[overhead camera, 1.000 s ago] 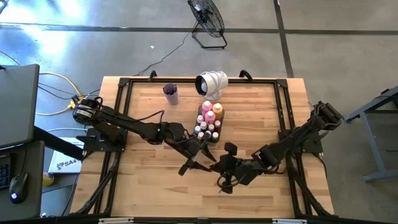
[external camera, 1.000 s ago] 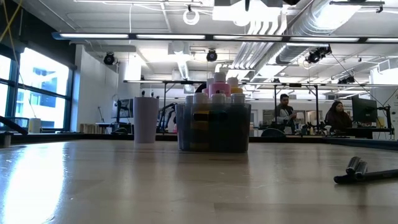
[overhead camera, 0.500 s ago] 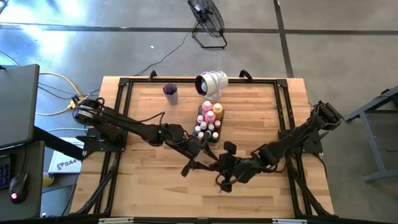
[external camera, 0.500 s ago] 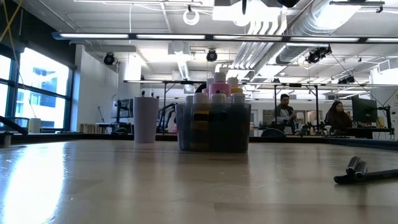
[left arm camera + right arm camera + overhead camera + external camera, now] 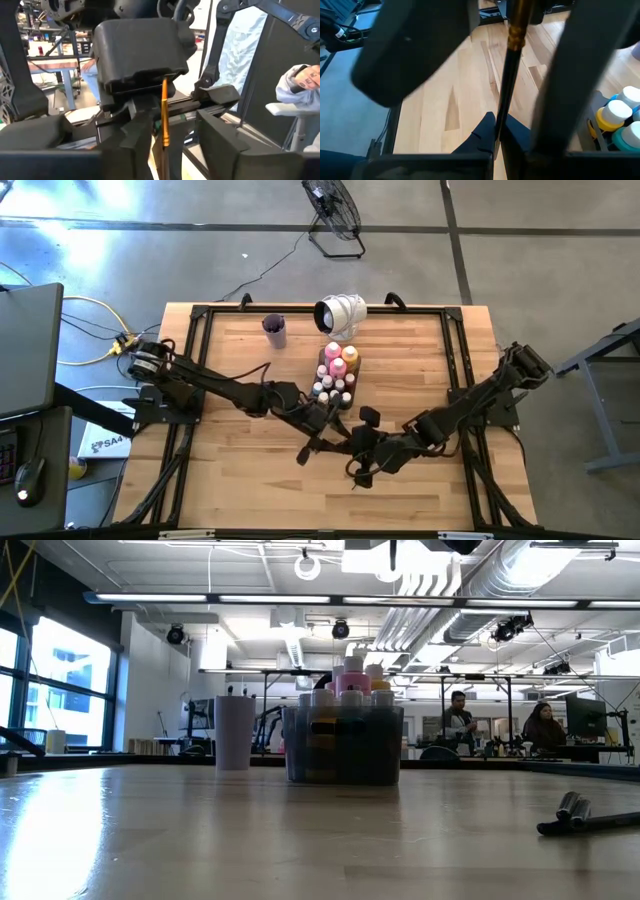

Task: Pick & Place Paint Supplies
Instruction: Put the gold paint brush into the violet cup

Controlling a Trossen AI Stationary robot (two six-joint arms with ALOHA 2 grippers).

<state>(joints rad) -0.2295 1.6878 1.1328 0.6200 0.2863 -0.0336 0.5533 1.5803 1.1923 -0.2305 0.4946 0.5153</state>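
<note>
A thin paintbrush (image 5: 506, 85) with a dark lower part and a golden upper part (image 5: 164, 114) stands upright above mid-table. My right gripper (image 5: 498, 134) is shut on it, reaching in from the table's right (image 5: 358, 448). My left gripper (image 5: 175, 142) comes level from the left (image 5: 332, 438) and is open, one finger on each side of the brush's golden part. Small paint bottles stand in a dark tray (image 5: 336, 375). Two more brushes (image 5: 588, 814) lie flat on the table. My right gripper pinches the brush's dark lower part (image 5: 499, 122) between its two fingers. The fingers slant down from the table's right and lie across the brush. The brush stands upright above the fingers, lifted clear of the table.
A lilac cup (image 5: 274, 330) stands at the far left, left of the tray (image 5: 343, 745). A white cylindrical device (image 5: 340, 312) sits at the far edge. Bare wood lies toward the near edge (image 5: 250, 500). People sit in the room beyond the table.
My left arm has stretched slightly farther toward the brush in my right gripper. The right gripper and the brush have kept still.
</note>
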